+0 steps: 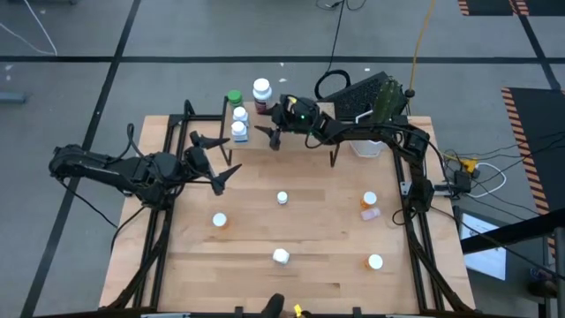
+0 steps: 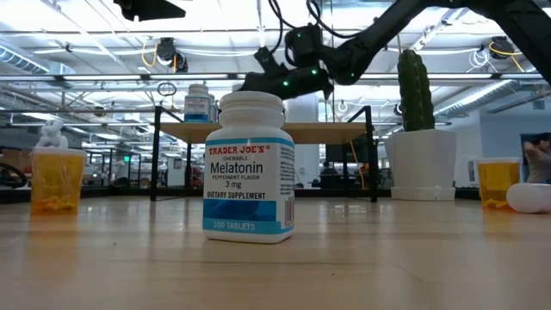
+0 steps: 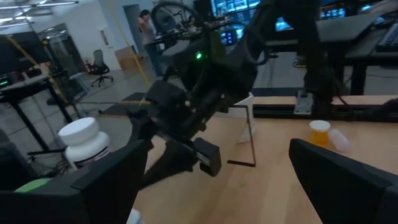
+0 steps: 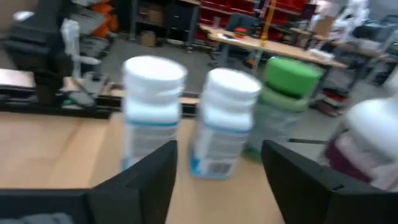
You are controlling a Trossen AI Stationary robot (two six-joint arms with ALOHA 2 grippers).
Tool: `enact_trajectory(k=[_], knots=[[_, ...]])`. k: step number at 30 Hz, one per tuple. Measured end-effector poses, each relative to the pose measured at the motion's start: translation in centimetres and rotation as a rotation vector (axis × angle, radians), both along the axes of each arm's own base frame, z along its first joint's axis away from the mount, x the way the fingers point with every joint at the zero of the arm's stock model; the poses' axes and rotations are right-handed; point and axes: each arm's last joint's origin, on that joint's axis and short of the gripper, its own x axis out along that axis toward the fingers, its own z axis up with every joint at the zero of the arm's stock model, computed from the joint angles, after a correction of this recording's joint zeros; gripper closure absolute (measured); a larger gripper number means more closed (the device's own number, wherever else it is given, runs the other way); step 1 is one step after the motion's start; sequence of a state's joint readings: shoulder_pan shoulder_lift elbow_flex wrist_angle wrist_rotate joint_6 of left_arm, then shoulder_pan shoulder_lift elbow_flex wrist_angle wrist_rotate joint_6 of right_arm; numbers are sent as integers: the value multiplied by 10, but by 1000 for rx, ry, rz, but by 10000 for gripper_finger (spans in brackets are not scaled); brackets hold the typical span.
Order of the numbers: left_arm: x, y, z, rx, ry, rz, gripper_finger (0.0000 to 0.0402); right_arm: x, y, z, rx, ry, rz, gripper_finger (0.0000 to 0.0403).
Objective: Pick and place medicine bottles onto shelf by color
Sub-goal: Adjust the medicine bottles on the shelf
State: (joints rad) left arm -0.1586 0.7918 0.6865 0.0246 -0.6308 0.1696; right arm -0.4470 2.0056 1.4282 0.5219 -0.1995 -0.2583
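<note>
- The left gripper [image 3: 214, 180] has its two dark fingers spread wide apart.
- The right gripper [image 3: 186, 146] hangs ahead over the wooden table [image 3: 273, 186].
- A white-capped bottle [image 3: 84, 142] stands beside it.
- An orange bottle [image 3: 319, 132] stands farther off.

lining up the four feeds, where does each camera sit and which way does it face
High: above the table, looking straight down on both arms, the shelf and scattered bottles.
Low: at tabletop height, looking level past a melatonin bottle; the right arm reaches in from above.
Left wrist: behind the open left gripper, facing the right gripper.
Right wrist: behind the right gripper's own fingers, facing the shelf's bottles.
Shared: the green-capped bottle also shows from above.
</note>
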Motion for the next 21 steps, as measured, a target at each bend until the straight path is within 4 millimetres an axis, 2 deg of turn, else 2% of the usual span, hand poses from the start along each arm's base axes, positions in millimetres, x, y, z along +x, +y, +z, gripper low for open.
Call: enact_trajectory(k=[5,12,16,21], knots=[[0,5,0,-11,-6,29,7,9,-4,7,-16,-7,-38,260],[0,5,0,-15,-6,30,7,26,-8,-4,10,20,-33,341],[0,5,-1,-14,-1,31,7,38,-10,-11,13,27,-26,366],[0,5,-2,-12,14,31,7,48,-12,-11,11,20,-19,373]])
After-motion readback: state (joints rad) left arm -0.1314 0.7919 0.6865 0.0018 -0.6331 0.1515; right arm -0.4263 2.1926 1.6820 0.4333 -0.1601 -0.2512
